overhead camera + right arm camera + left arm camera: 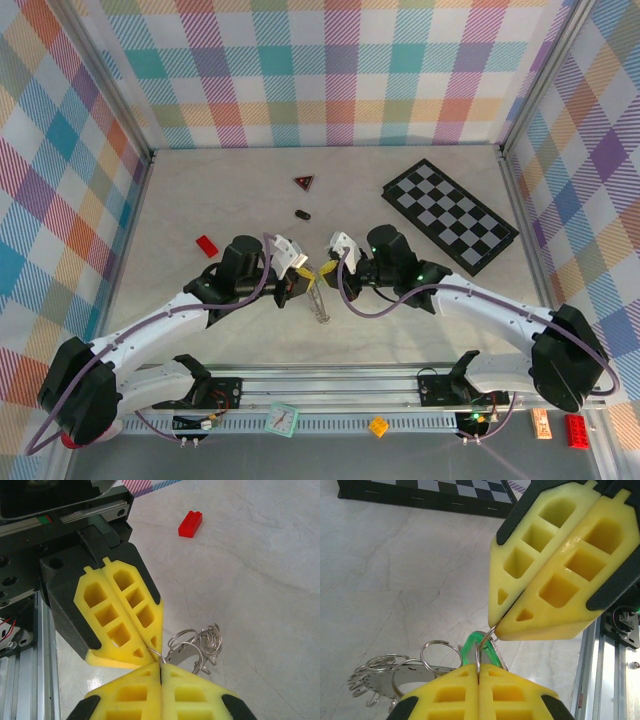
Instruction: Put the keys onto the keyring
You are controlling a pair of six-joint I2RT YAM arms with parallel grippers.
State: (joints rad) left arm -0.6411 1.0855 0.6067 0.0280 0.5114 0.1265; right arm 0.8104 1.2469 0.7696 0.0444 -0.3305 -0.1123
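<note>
Keyring (485, 637): a thin wire loop held over the bench (200, 200), midway between its left and right edges and towards the near edge. The left end effector (478, 669) and the right end effector (161, 669) meet tip to tip, each clenched on its wire. The keys (377, 679) trail from it in a bunch of smaller rings, so threading appears to be in progress, though how many are fully on cannot be told.

The table (230, 210) is lit brightly and evenly from above. Only faint, soft shadows are cast on it. Pale glare is reflected off its glossy surface near its front edge in both wrist views. Its veining is rendered only faintly overhead.
</note>
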